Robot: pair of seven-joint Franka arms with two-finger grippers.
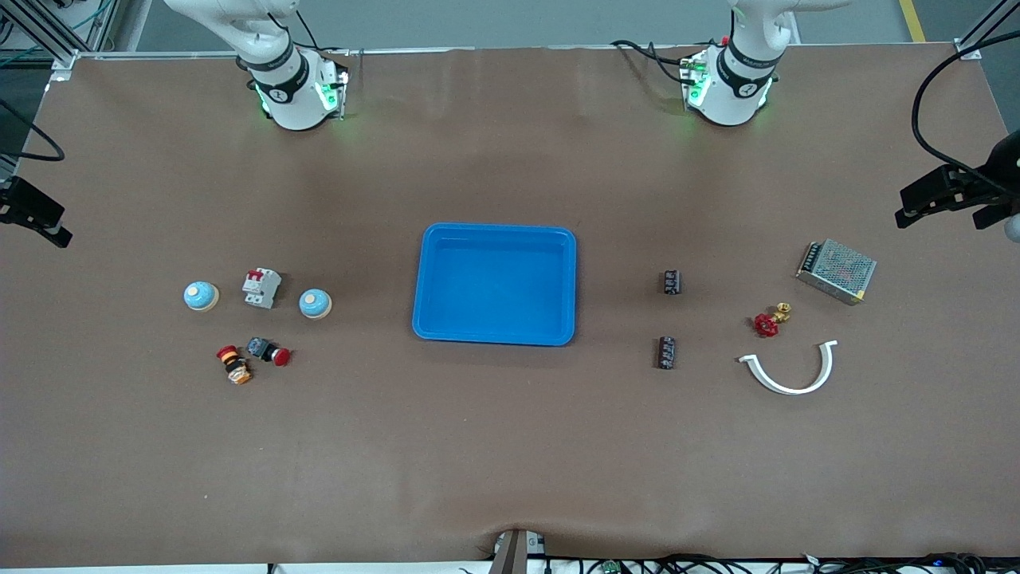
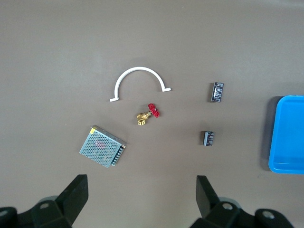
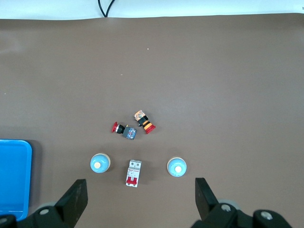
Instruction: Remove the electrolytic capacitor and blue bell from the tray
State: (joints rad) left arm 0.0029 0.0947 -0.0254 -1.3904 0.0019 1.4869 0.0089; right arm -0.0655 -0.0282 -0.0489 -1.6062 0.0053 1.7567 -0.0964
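Two small black capacitors [image 1: 672, 282] [image 1: 666, 352] lie toward the left arm's end, beside the empty blue tray [image 1: 494, 231]. Both show in the left wrist view [image 2: 208, 138] [image 2: 217, 92]. Two light-blue bells [image 1: 201, 296] [image 1: 315, 304] stand toward the right arm's end and show in the right wrist view [image 3: 176, 167] [image 3: 100, 163]. My left gripper [image 2: 141, 191] is open and empty, high over the table near the capacitors. My right gripper [image 3: 141, 191] is open and empty, high over the table near the bells. Both grippers show in the front view.
A circuit breaker [image 1: 261, 287] stands between the bells, with two push-button switches [image 1: 269, 351] [image 1: 233, 364] nearer the front camera. Near the capacitors lie a metal power supply [image 1: 837, 271], a red-handled brass valve [image 1: 770, 320] and a white curved bracket [image 1: 789, 375].
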